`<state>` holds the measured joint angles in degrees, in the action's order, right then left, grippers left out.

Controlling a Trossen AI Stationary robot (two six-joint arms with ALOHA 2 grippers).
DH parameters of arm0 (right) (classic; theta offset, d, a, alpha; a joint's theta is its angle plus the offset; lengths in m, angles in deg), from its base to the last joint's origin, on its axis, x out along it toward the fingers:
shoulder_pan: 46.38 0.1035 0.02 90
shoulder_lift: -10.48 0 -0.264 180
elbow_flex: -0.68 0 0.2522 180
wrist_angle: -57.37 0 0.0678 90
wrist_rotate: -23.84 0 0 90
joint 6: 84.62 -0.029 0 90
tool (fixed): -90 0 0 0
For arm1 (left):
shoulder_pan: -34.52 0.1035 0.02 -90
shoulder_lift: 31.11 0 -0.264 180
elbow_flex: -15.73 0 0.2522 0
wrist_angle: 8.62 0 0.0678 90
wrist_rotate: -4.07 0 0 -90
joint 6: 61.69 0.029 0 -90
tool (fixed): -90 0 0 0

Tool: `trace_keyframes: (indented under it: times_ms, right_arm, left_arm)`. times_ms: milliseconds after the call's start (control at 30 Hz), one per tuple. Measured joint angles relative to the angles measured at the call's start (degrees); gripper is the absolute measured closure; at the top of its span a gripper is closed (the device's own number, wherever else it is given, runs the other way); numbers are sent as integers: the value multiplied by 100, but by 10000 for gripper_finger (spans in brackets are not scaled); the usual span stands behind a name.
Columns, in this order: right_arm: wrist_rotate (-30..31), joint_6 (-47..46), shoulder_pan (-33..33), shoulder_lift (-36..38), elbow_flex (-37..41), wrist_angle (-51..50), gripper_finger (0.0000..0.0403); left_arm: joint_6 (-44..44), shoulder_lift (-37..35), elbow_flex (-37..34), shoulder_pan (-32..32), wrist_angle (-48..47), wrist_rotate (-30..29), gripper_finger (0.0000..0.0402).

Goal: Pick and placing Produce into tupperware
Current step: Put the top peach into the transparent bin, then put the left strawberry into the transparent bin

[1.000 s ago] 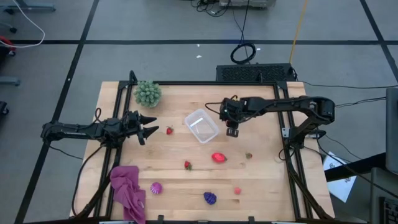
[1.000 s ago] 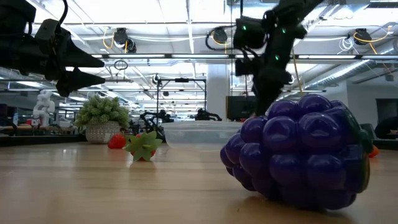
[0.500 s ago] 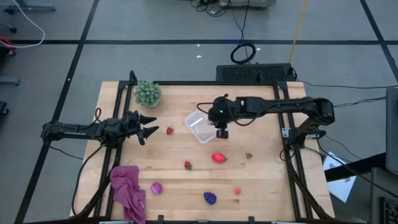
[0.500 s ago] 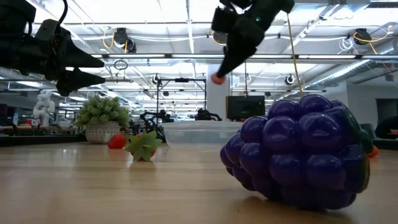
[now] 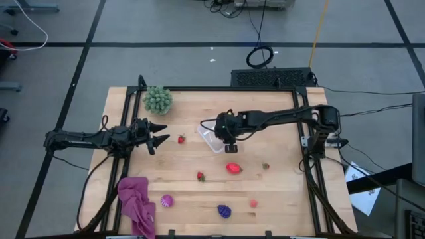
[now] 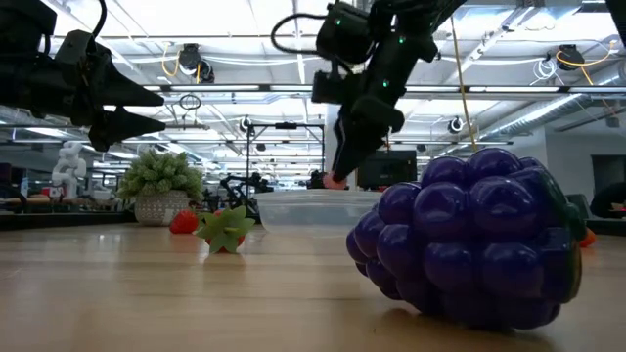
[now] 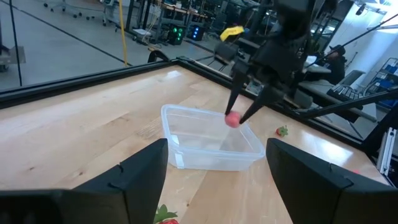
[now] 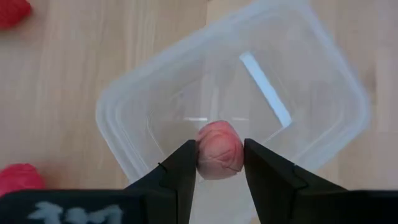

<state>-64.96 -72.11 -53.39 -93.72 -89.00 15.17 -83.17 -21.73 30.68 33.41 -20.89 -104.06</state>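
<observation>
Tabletop (image 5: pixel 279 192): pale wooden planks with visible grain, boxed in by a dark metal frame.
Right gripper (image 8: pixel 219 163): poised over the tupperware, reaching in from the right edge toward mid-tabletop; jaws clamped on a pink fruit, dark fingers (image 8: pixel 180 171) flat against its two sides.
Pink fruit (image 8: pixel 219 149): small, rounded, faintly ridged skin; held above the open container, at about rim height in the left wrist view (image 7: pixel 232 119).
Tupperware (image 5: pixel 210 136): clear thin plastic, rectangular with rounded corners, whitish rim, glossy glare on its floor; sits near the middle of the tabletop, toward the far edge, turned at an angle.
Left gripper (image 5: pixel 157 133): near the left edge, level above the wood, pointed toward the centre; jaws apart with nothing between the two tapered black tips.
Small red fruit (image 5: pixel 180 139): between the left gripper and the tupperware, apart from both.
Red oval piece (image 5: pixel 233 168): smooth, lying on the near side of the container.
Strawberry-like piece (image 5: pixel 200 176): red with a green leafy cap, toward the near edge.
Brownish piece (image 5: pixel 265 166): tiny, toward the right edge.
Purple berry cluster (image 6: pixel 469 244): bumpy, glossy beads, close to the near edge.
Magenta ribbed piece (image 5: pixel 166 200): round, just beside the cloth.
Pink piece (image 5: pixel 253 203): small, near the near edge.
Magenta cloth (image 5: pixel 137 205): crumpled soft fabric at the near-left corner.
Spiky green plant (image 5: pixel 158 99): ball-shaped, at the far-left corner.
</observation>
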Motion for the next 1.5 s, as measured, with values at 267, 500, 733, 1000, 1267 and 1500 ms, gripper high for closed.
trace_keyframes:
  times_ms: [267,500,733,1000,1267,1500]
  right_arm:
    - [-202,-86,-21,-279,0,-28,273]
    - [-292,-90,-52,-455,0,1,273]
    - [-296,25,-52,-438,0,80,273]
    - [-296,39,-54,-436,0,78,252]
    - [-143,253,-54,-402,-7,72,223]
    - [504,799,-18,-385,-998,-356,222]
  left_arm:
    - [19,1,0,-1,0,1,128]
    - [24,1,0,0,-2,4,128]
    - [27,1,-1,1,-2,6,128]
    - [26,1,-1,0,-2,6,128]
    - [28,0,0,-1,-4,8,128]
    - [36,1,0,-2,-2,8,128]
